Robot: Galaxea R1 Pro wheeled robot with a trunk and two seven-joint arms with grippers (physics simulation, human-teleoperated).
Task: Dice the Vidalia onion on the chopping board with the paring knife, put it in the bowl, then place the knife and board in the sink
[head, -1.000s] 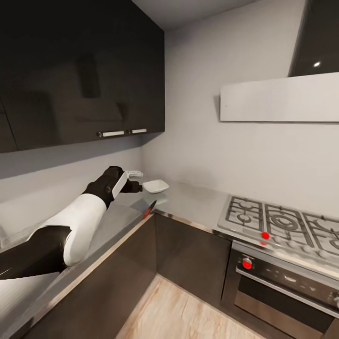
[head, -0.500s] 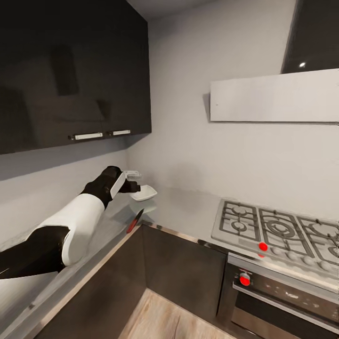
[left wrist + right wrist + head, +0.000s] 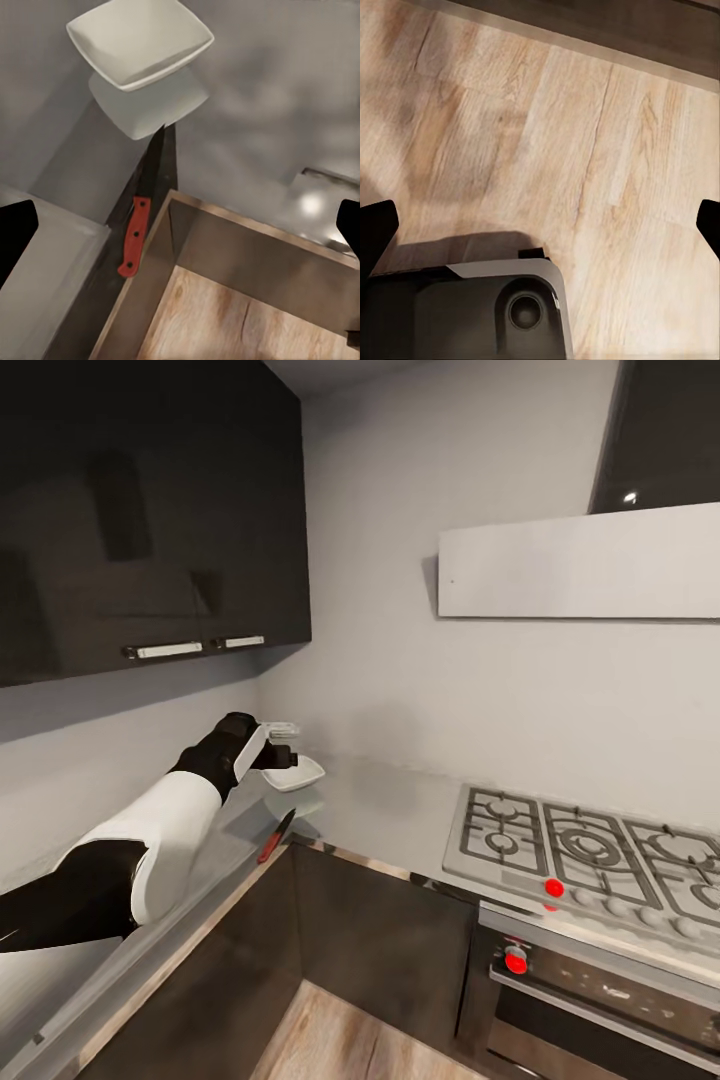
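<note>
Both grippers' fingers spread wide, empty — paring knife (image 3: 135, 235) blade lost in shadow at the countertop (image 3: 247, 112) edge, beside the bowl (image 3: 139, 39).

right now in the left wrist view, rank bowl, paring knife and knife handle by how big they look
1. bowl, largest, though it lies farther along the countertop
2. paring knife, blade and handle together
3. its red handle, smallest
</note>
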